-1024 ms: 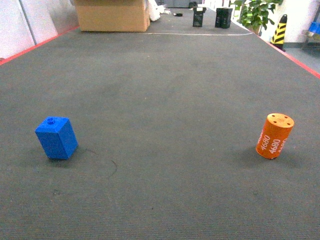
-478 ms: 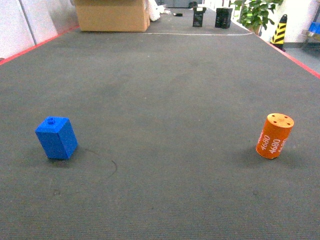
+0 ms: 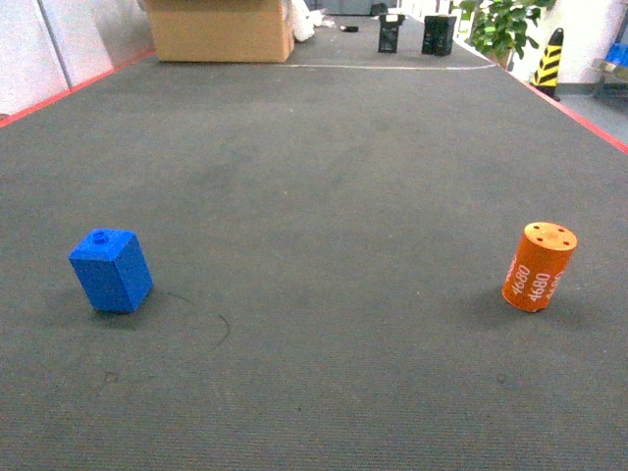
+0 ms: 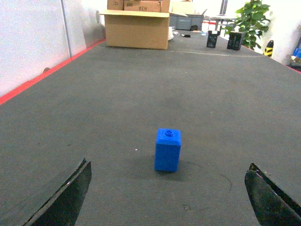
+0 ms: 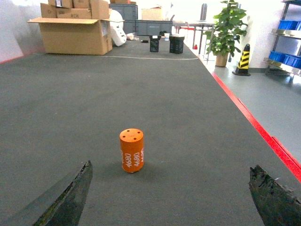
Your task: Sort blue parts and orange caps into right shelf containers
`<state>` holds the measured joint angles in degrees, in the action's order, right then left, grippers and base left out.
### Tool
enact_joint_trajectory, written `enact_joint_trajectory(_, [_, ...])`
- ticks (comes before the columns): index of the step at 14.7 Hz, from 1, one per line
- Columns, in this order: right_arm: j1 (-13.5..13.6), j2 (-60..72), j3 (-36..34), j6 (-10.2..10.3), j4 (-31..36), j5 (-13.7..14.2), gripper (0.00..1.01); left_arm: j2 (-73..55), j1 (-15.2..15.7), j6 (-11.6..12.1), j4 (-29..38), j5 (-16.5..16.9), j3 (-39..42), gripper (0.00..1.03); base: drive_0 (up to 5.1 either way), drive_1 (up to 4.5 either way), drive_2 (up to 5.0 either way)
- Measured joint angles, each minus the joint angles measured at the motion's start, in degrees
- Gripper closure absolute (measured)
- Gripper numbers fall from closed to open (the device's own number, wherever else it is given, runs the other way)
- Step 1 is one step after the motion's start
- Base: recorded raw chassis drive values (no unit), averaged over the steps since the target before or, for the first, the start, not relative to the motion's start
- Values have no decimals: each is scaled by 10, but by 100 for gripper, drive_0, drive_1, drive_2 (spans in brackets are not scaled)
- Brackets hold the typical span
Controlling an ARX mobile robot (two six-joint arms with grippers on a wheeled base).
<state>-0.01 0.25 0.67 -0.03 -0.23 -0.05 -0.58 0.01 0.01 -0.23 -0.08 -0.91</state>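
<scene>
Left end effector (image 4: 167,197): wide open, nothing in it. You only see the two dark fingertips poking in at the lower corners of the left wrist frame.
Right end effector (image 5: 171,197): same deal, spread wide and empty, fingertips at the lower left and lower right of the right wrist frame.
Blue part (image 4: 167,150): standing upright on the carpet, center of the left wrist frame, between and ahead of the fingers, not touching them. In the head view it's at (image 3: 111,270), lower left.
Orange cap (image 5: 131,150): upright, "4680" print facing the camera, just left of center in the right wrist frame, clear of both fingers. Head view has it at (image 3: 539,266), right side, well apart from the blue part.
Floor (image 3: 324,177): dark grey carpet with a red border strip.
Background: cardboard box (image 3: 222,29) upper left of the head view, potted plant (image 3: 502,25) upper right.
Shelf (image 5: 286,44): far right edge of the right wrist frame, with blue bins on it.
</scene>
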Motion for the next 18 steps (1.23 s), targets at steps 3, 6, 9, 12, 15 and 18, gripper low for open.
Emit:
enact_joint_trajectory(3, [0,0,0,0,0,0,3,0,0,0,0,0,0,5,0,0,0])
enact_joint_trajectory(6, [0,0,0,0,0,0,3,0,0,0,0,0,0,5,0,0,0])
enact_joint_trajectory(9, [0,0,0,0,0,0,3,0,0,0,0,0,0,5,0,0,0])
enact_joint_trajectory(12, [0,0,0,0,0,0,3,0,0,0,0,0,0,5,0,0,0])
enact_joint_trajectory(15, [0,0,0,0,0,0,3,0,0,0,0,0,0,5,0,0,0])
enact_joint_trajectory(18, [0,0,0,0,0,0,3,0,0,0,0,0,0,5,0,0,0])
